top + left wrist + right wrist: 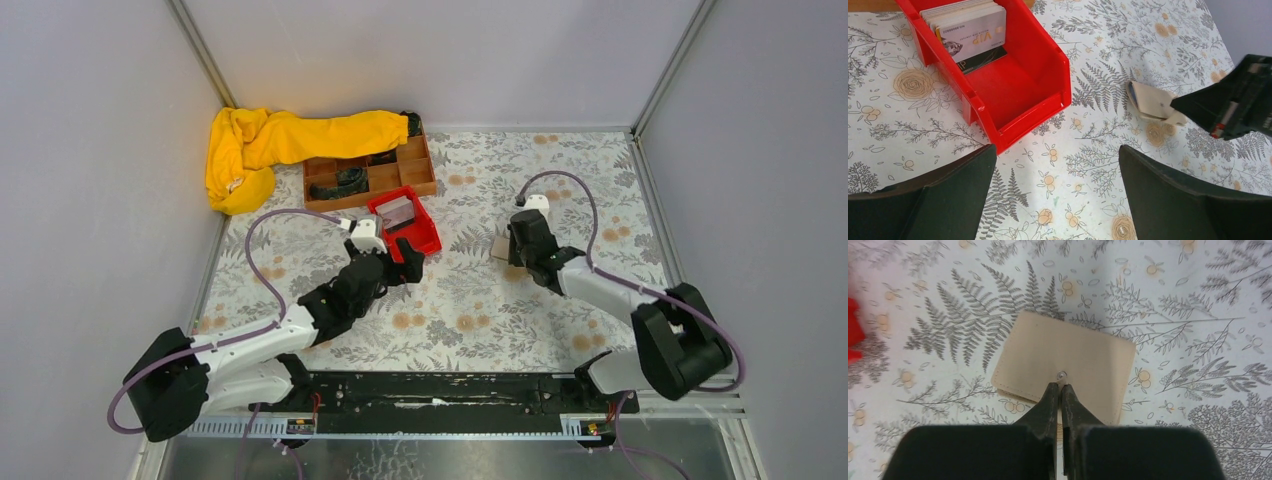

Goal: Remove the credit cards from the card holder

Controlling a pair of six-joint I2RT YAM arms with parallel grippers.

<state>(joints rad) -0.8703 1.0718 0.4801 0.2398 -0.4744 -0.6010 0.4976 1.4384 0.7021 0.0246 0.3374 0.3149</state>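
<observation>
A wooden compartment tray (385,178) is seen just behind the red bin (1048,65). The left gripper (1056,156) is held wide open and empty just in front of that bin. Well to the bin's right, the tan card holder (1068,347) is touched by the right gripper (1062,386), its fingers pressed together. Credit cards (973,30) are stacked inside the bin

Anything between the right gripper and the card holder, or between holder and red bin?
Nothing visible. The right gripper, jaws shut, sits at the snap on the card holder. Only tablecloth lies between that and the red bin; the open left gripper hovers beside the bin's front.
</observation>
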